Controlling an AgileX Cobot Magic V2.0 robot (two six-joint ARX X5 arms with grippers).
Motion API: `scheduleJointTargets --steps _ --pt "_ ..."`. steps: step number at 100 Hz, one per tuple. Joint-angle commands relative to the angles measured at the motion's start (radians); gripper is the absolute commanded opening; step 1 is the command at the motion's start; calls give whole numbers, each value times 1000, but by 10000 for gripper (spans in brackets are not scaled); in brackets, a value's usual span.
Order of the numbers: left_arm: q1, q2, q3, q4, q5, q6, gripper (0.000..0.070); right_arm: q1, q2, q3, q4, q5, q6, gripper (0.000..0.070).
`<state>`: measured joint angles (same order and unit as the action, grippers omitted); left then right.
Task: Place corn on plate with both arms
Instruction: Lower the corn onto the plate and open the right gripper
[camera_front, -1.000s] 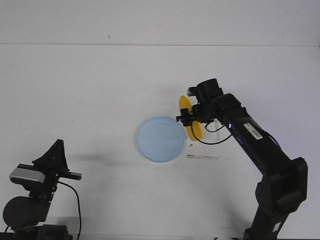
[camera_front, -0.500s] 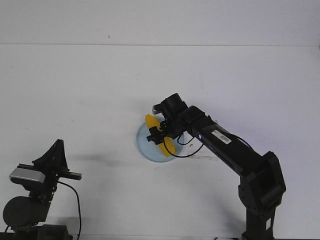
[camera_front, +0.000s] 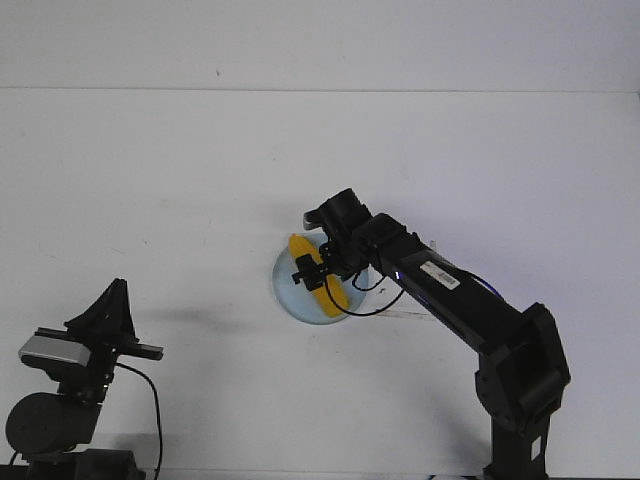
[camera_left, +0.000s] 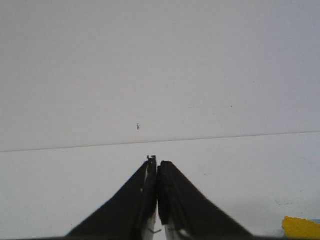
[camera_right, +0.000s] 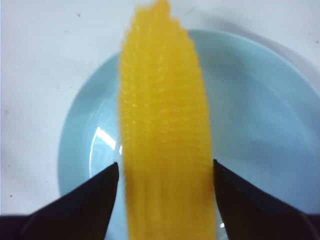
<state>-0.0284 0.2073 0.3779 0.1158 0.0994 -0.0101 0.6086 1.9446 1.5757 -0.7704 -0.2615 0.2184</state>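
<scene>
- Corn (camera_right: 165, 130) sits between the open right gripper (camera_front: 318, 268) fingers, resting on the plate (camera_right: 260, 115)
- Plate rests on the white tabletop (camera_front: 200, 180)
- Left gripper (camera_left: 157, 192) is pressed closed with nothing in it, well apart from the plate

White table (camera_front: 200, 180), pale wall (camera_front: 320, 40) behind.

a lab test bench; bare white table (camera_front: 150, 180); plain white wall (camera_front: 320, 40)
</scene>
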Motion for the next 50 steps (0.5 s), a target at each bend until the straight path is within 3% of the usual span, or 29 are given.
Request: scheduleJointTargets --steps 1,27,50 --pt "1 -2 10 12 -3 10 1 8 27 15 3 0 15 437" --pt "1 -2 10 12 -3 10 1 6 -34 15 14 14 -5 434" --pt "1 -2 10 12 -3 10 1 -16 -146 5 38 205 -89 431"
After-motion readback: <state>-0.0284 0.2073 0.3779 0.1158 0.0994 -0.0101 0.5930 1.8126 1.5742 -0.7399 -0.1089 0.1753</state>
